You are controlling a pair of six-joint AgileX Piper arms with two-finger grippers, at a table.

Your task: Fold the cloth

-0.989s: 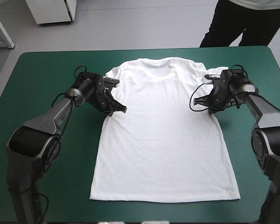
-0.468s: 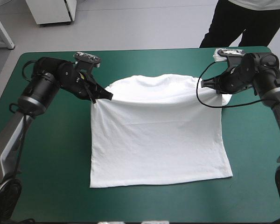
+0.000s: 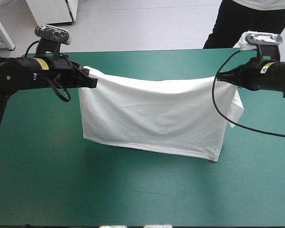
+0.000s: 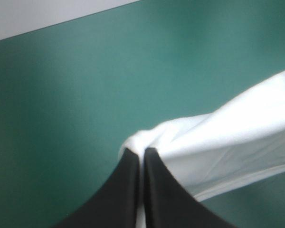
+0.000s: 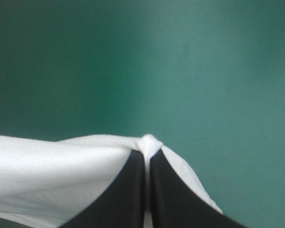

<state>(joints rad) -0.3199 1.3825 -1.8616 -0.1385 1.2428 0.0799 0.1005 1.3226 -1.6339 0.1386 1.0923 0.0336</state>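
Note:
The white T-shirt (image 3: 152, 116) hangs in the air over the teal-green table (image 3: 133, 190), stretched like a sheet between both arms, its lower hem sagging toward the cover. My left gripper (image 3: 91, 78) is shut on the shirt's left upper corner; in the left wrist view a fold of the T-shirt (image 4: 213, 137) bulges past the tips of that left gripper (image 4: 138, 151). My right gripper (image 3: 219, 79) is shut on the right upper corner, and a sleeve droops beside it. In the right wrist view the T-shirt (image 5: 52, 175) is pinched in the right gripper (image 5: 146, 152).
A black cable (image 3: 237, 123) loops down from the right wrist in front of the shirt's right side. Bare teal-green cover lies in front of the hanging shirt and on both sides of it.
Both grippers have risen and moved outward with the shirt's shoulders in them. The T-shirt, earlier flat on the table, now hangs lifted between them.

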